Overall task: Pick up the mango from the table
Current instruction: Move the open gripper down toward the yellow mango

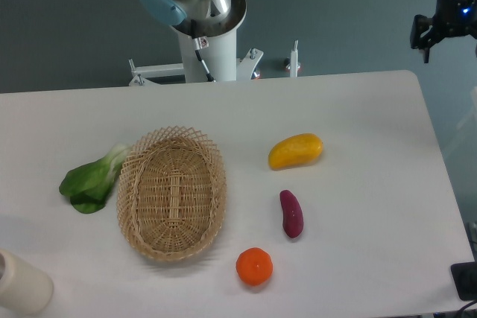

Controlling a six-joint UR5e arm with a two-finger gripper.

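Observation:
The mango (296, 151) is a smooth yellow-orange oblong fruit lying on the white table (358, 109), right of centre. My gripper (455, 48) is black with a blue light and hangs high at the top right edge of the view, beyond the table's far right corner and far from the mango. Only its left finger (423, 39) shows, standing well out from the wrist axis, so the jaws look open. The right finger is cut off by the frame edge. Nothing is held.
A wicker basket (173, 192) lies left of the mango. A dark purple sweet potato (291, 214) and a round orange (254, 266) lie in front of it. A leafy green (93, 179) is at the left, a white cylinder (22, 284) at the front left corner. The arm's base (205, 13) stands behind the table.

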